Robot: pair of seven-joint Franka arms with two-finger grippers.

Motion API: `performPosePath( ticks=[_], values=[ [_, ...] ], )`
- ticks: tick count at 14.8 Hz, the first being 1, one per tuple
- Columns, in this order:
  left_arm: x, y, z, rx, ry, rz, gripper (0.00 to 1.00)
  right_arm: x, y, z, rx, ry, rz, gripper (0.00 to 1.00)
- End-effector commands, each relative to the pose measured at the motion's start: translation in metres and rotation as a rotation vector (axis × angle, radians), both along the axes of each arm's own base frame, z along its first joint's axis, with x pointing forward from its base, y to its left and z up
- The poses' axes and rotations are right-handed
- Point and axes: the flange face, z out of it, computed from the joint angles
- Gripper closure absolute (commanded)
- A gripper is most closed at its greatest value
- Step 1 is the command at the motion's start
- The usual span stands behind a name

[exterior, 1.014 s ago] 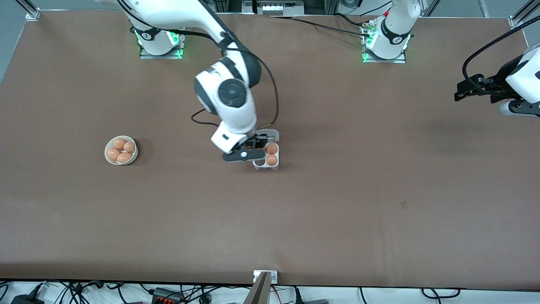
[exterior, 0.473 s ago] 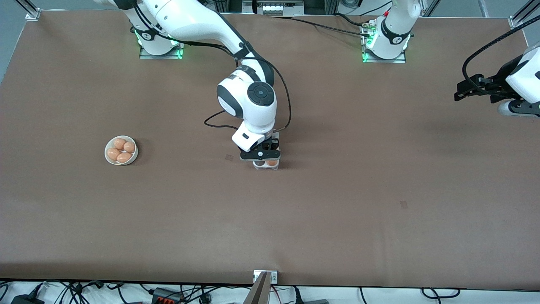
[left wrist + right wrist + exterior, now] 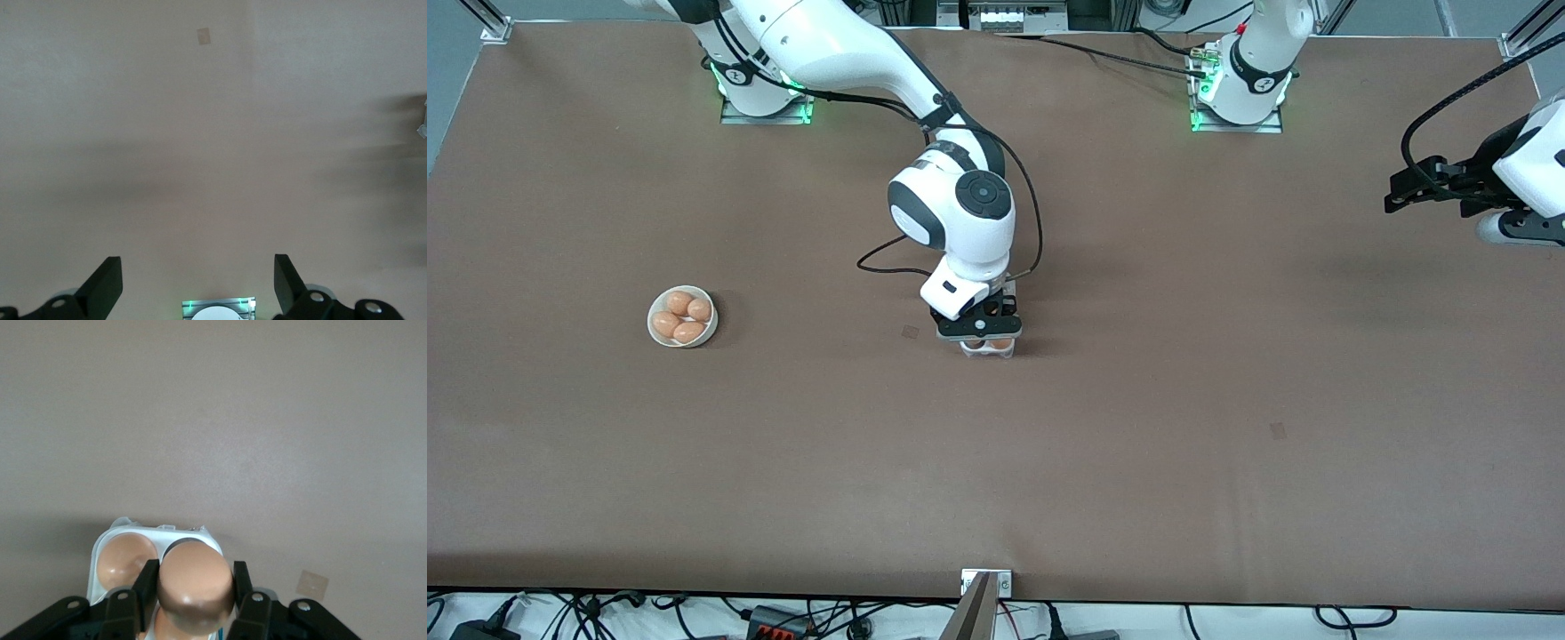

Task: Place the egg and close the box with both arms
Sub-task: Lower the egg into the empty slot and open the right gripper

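The box [image 3: 989, 350], a small clear four-cell carton, sits mid-table, mostly covered by my right gripper [image 3: 978, 334]. In the right wrist view my right gripper [image 3: 195, 573] is shut on the egg [image 3: 195, 585], orange-brown, and holds it right over the box's whitish tray [image 3: 119, 527]. Another egg [image 3: 122, 561] lies in a cell beside it, and one more shows below the held egg. The box's lid is hidden by the arm. My left gripper [image 3: 1401, 191] waits open and empty above the left arm's end of the table, and its fingers show wide apart in the left wrist view [image 3: 197, 268].
A round white bowl [image 3: 652, 314] with several orange-brown eggs stands toward the right arm's end of the table. The left arm's base [image 3: 218, 311] shows in the left wrist view. Small paper marks lie on the brown table [image 3: 1227, 498].
My right gripper has carried the egg from beside the box to right over it, covering the two eggs that showed before. The left arm has not moved.
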Motion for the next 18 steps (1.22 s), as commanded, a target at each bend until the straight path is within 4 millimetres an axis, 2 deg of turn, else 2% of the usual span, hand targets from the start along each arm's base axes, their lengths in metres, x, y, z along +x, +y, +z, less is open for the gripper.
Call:
performPosePath(
  ticks=[1,11,12,13,14,18],
  values=[
    [0.002,0.001,0.007,-0.020,0.002,-0.001,0.00,-0.006,0.011,-0.003,-0.014,-0.044,-0.020,0.76],
    [0.002,0.001,0.007,-0.020,0.002,-0.001,0.00,-0.014,0.010,-0.014,-0.049,-0.046,0.004,0.75],
    [0.002,0.001,0.007,-0.020,0.002,-0.001,0.00,-0.014,0.010,-0.014,-0.049,-0.046,0.005,0.68],
    [0.002,0.001,0.007,-0.020,0.002,0.001,0.00,-0.014,0.010,-0.014,-0.051,-0.045,0.006,0.46],
    [0.002,0.001,0.007,-0.020,0.002,0.001,0.00,-0.013,0.009,-0.014,-0.051,-0.045,0.006,0.00],
    [0.002,0.001,0.007,-0.020,0.002,-0.001,0.00,-0.013,0.010,-0.011,-0.049,-0.046,0.010,0.00]
  ],
)
